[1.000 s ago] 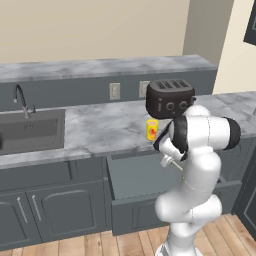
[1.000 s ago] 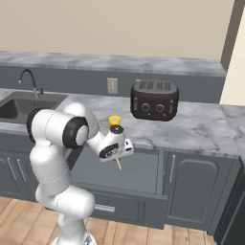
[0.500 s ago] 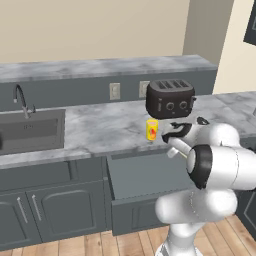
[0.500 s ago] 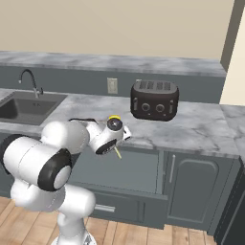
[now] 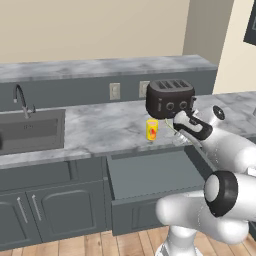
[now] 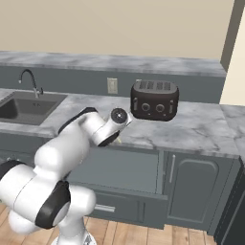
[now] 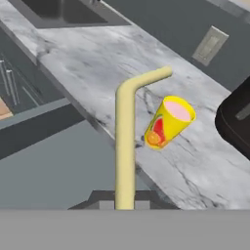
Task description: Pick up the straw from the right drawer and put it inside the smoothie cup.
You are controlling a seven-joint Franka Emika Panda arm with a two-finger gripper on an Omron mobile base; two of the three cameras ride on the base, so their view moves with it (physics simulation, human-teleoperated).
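Hand view: straw point(image 7: 125, 146) runs up from btwn the gripper point(image 7: 125, 204) tips, pale yellow w/ a bent top, jaws clamped on its lower end. Smoothie cup point(image 7: 168, 122) sits just beside the straw's bend, on the marble counter point(image 7: 97, 63), apart from it, pink contents visible in the open mouth, no straw in it yet.

What's changed over the last sec: arm has swung up from low over the right drawer point(image 5: 150, 175) toward the counter; half a sec ago the hand was still near the drawer front, now it's up beside the cup in left base view, gripper point(image 5: 176, 129) close to the cup point(image 5: 152, 129) and just in front of the black toaster point(image 5: 170, 97). Jaws stayed tight throughout, so the grip held during the lift. My read: pick is done, transport nearly done, what's left is lining the straw's free end over the cup mouth and lowering it in.

Containers: drawer stands pulled open, flat grey interior, nothing I can make out in it from the base views. Sink point(image 5: 30, 130) at far left looks bare. Cup upright on counter, near the edge above the drawer.

Risk, as a guess: cup is small and light-looking, a nudge from the straw or the hand could tip it.
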